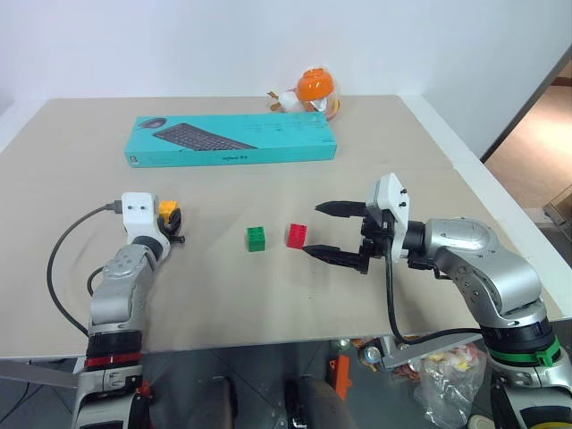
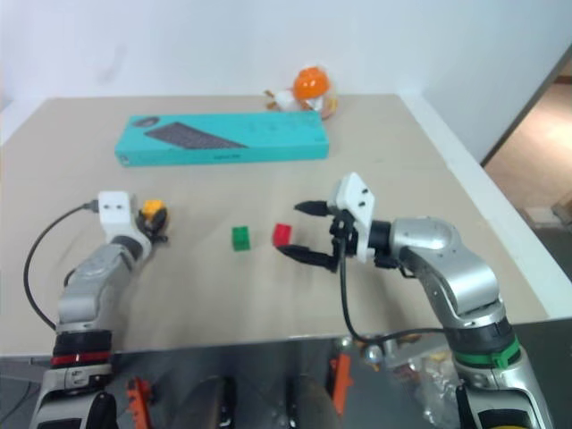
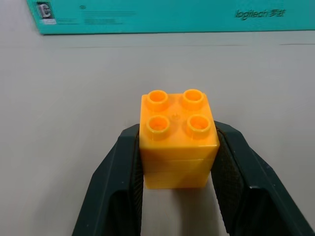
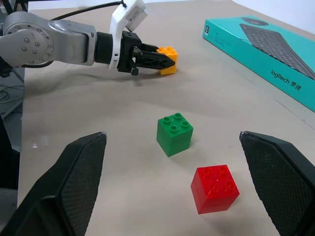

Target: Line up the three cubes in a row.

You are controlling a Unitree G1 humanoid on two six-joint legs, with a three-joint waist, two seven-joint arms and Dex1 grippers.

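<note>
On the left of the table my left gripper (image 1: 170,217) is shut on the yellow-orange cube (image 3: 177,140), with one black finger pressed to each side of it. The cube's four studs face up, and it looks to rest on the table. The green cube (image 1: 256,238) and the red cube (image 1: 297,235) sit side by side near the table's middle, a small gap between them. My right gripper (image 1: 332,231) hovers just right of the red cube, open wide, its fingers pointing left with nothing between them.
A long teal keyboard box (image 1: 232,139) lies across the far side of the table. Behind it at the back edge sits an orange-and-white round toy (image 1: 308,89). The table's right edge (image 1: 500,201) runs close to my right arm.
</note>
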